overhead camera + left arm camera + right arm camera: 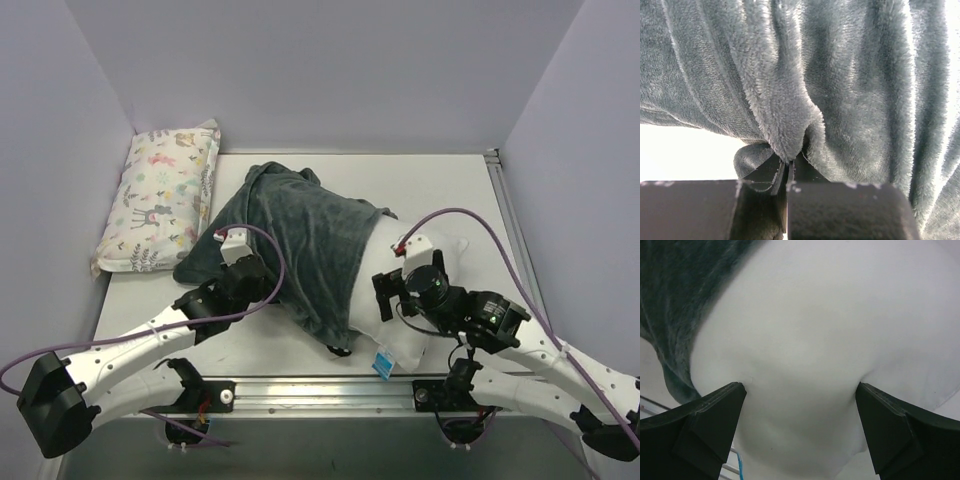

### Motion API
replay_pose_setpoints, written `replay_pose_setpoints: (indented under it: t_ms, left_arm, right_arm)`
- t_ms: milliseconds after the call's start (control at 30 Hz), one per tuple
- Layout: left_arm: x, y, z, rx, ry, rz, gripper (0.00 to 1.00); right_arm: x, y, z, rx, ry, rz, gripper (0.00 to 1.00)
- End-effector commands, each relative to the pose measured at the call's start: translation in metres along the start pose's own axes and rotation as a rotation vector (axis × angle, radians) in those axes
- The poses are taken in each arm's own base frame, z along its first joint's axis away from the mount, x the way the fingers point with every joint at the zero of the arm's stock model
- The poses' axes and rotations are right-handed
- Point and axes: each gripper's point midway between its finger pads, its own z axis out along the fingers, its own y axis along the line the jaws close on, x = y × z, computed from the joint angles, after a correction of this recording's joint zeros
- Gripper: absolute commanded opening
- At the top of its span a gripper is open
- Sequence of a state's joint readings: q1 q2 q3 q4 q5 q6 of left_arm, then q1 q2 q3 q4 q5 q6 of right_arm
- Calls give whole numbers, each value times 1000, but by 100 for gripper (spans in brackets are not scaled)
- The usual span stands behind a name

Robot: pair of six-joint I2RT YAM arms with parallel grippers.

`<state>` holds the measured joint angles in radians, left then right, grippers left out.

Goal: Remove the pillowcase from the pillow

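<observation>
The plush dark grey-teal pillowcase [310,240] lies bunched over the left part of the white pillow [362,300], whose near right end is bare. A bit of the zebra side shows at the pillowcase's near corner. My left gripper [258,282] sits at the pillowcase's left edge. In the left wrist view my left gripper [789,162] is shut on a pinched fold of the pillowcase [840,90]. My right gripper [383,296] is open over the bare end. In the right wrist view my right gripper [800,390] straddles the pillow [815,315], both fingers [715,410] just above it. The pillowcase [680,300] edge shows at upper left.
A smaller pillow with pastel animal print [165,195] lies against the back left wall. A blue tag [382,364] hangs from the white pillow's near edge, just above the metal rail [320,392]. Walls close in the table on three sides.
</observation>
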<state>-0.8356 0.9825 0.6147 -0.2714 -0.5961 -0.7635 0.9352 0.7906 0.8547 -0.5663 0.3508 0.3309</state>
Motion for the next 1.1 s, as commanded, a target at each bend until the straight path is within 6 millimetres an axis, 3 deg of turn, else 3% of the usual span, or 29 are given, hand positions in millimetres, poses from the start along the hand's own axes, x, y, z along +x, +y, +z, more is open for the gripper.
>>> replay_pose_setpoints:
  t_ms: [0, 333, 500, 700, 800, 933, 1067]
  left_arm:
    - [-29, -16, -1, 39, -52, -17, 0]
    - [-24, -17, -1, 56, -30, -8, 0]
    - [-25, -18, -3, 66, -27, -6, 0]
    - [-23, -16, -5, 71, -21, -5, 0]
    - [-24, -16, -6, 72, -24, -5, 0]
    - [-25, -16, -8, 76, -25, -6, 0]
    - [-27, -17, -9, 76, -25, -1, 0]
  right_arm:
    - [1, 13, -5, 2, 10, -153, 100]
    - [11, 55, -3, 51, 0, -482, 100]
    - [-15, 48, -14, 174, -117, -494, 100]
    - [-36, 54, -31, 132, -171, -494, 100]
    - [-29, 62, -29, 100, -143, -535, 100]
    - [-4, 78, -19, 48, -63, -618, 100]
    - [24, 78, -8, 61, -14, -626, 100]
